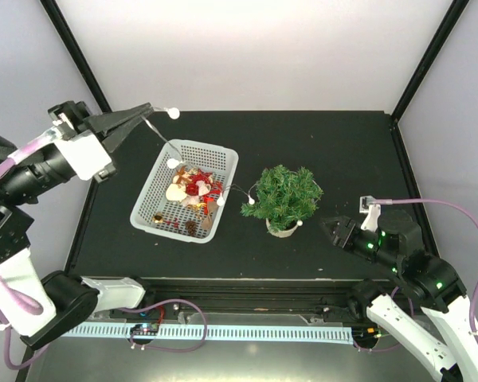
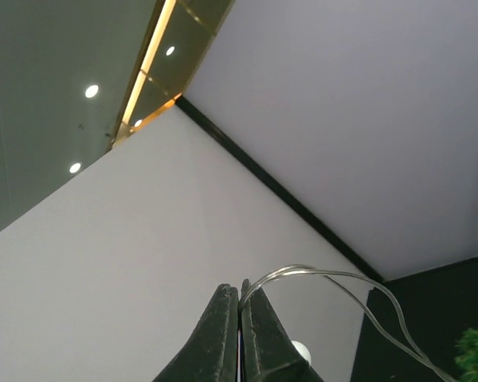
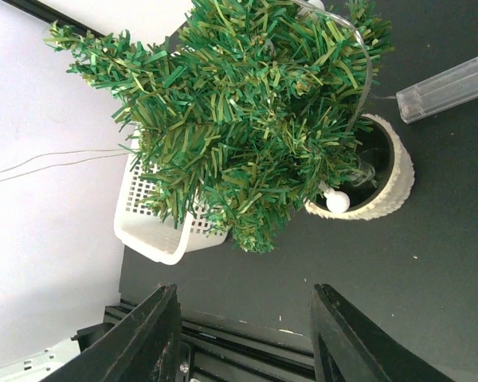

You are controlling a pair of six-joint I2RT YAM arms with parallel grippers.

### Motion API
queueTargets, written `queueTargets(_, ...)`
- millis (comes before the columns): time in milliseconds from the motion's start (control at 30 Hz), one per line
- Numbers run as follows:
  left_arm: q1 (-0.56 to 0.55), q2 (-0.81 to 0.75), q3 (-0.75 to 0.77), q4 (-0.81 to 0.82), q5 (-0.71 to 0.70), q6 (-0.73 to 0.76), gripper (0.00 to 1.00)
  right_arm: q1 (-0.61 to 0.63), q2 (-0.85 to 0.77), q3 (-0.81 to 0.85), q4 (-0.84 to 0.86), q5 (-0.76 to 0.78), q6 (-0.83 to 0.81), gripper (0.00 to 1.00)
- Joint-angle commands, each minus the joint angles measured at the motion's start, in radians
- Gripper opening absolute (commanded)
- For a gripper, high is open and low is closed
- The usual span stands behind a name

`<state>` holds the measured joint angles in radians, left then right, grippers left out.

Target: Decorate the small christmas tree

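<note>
**Light string partly on the tree, ornaments not yet hung**

The small christmas tree [image 1: 283, 193] stands in its whitish pot [image 1: 282, 229] on the black counter [image 1: 342, 143], just right of the frame's centre in the top view. The white mesh basket [image 1: 151, 187] sits just to its left.

The left gripper [image 1: 143, 114] is raised at the upper left. Its jaws are pressed together, pinching the thin wire of a light string [image 1: 173, 163]. From there the wire drops past 1 white bulb, crosses the basket and runs right into the tree's branches.

The right gripper [image 1: 327, 225] waits above the counter to the right of the pot. Its jaws are spread and hold nothing.

Part of the job looks done. In the right wrist view the wire loops over the foliage, 1 bulb rests at the pot's rim, and a clear battery case [image 3: 446, 89] lies beside the pot. At least 2 bulbs appear to sit at the tree's edge, though the wire is too fine to trace fully.

Much remains. The free length of string needs draping on the tree, and the ornaments [image 1: 195, 189] lie heaped in the basket, with none visible on the branches.
</note>
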<state>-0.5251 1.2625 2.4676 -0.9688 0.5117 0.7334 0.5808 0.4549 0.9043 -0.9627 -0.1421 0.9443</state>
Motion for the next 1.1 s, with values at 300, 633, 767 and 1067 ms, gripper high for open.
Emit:
queueTargets(300, -0.096, -0.020, -0.044, -0.001, 0.185, -0.178, 0.02, -0.006, -0.054, -0.024, -0.046, 0.018, 0.022, 0.46)
queueTargets(633, -0.312, -0.012, -0.132, -0.062, 0.056, -0.051, 0.02, -0.006, -0.058, -0.009, -0.066, 0.040, 0.028, 0.46)
queueTargets(767, -0.425, 0.027, -0.113, -0.072, -0.033, 0.011, 0.02, -0.005, -0.067, -0.019, -0.073, 0.045, 0.035, 0.46)
queueTargets(1067, -0.723, 0.173, -0.042, -0.079, -0.255, 0.176, 0.02, -0.006, -0.110, -0.027, -0.102, 0.099, 0.045, 0.46)
